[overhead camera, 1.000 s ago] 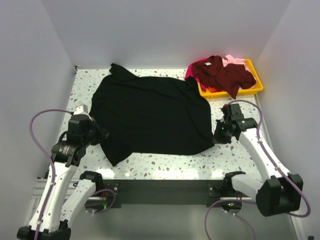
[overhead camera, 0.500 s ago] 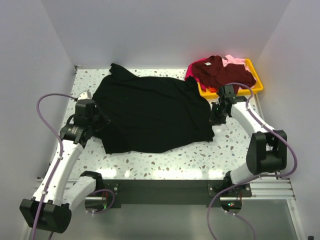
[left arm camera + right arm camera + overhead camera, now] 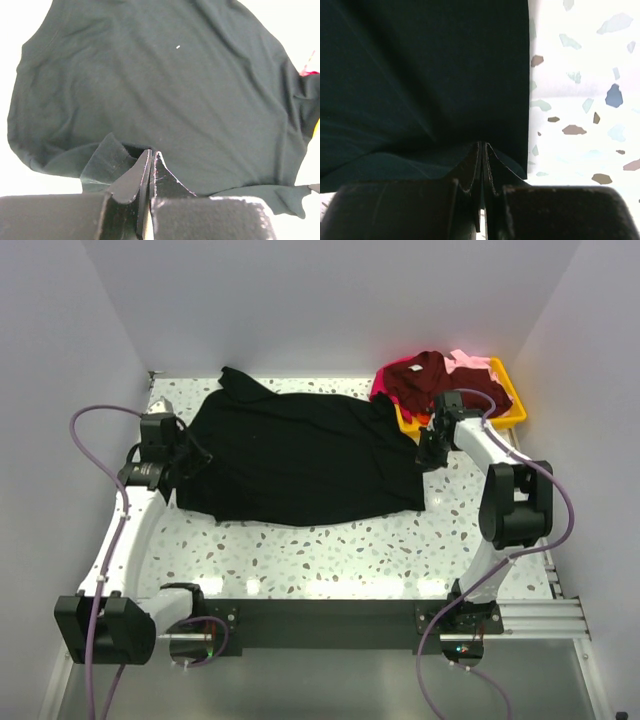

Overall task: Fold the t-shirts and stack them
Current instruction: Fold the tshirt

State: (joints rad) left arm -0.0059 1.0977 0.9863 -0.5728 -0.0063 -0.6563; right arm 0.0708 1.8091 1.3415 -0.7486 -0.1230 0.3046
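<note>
The large black t-shirt [image 3: 300,455] lies spread over the middle of the table, its near edge drawn back and doubled over. My left gripper [image 3: 188,456] is shut on the shirt's left edge, where a flap of cloth [image 3: 102,157] stands up beside the closed fingertips of the left gripper [image 3: 151,153]. My right gripper [image 3: 429,453] is shut on the shirt's right edge. In the right wrist view the black cloth [image 3: 420,65] runs straight into the pinched tips of the right gripper [image 3: 482,145]. The dark maroon t-shirt [image 3: 440,382] is heaped in the tray over the magenta [image 3: 383,388] and pale pink [image 3: 466,361] ones.
The yellow plastic tray [image 3: 512,416] stands at the back right corner, just behind my right gripper. Bare speckled tabletop [image 3: 330,550] shows in front of the black shirt. White walls close in the left, back and right sides.
Both grippers have moved away from the near edge toward the back, dragging the black shirt's near hem with them. The strip of bare table in front has widened.
</note>
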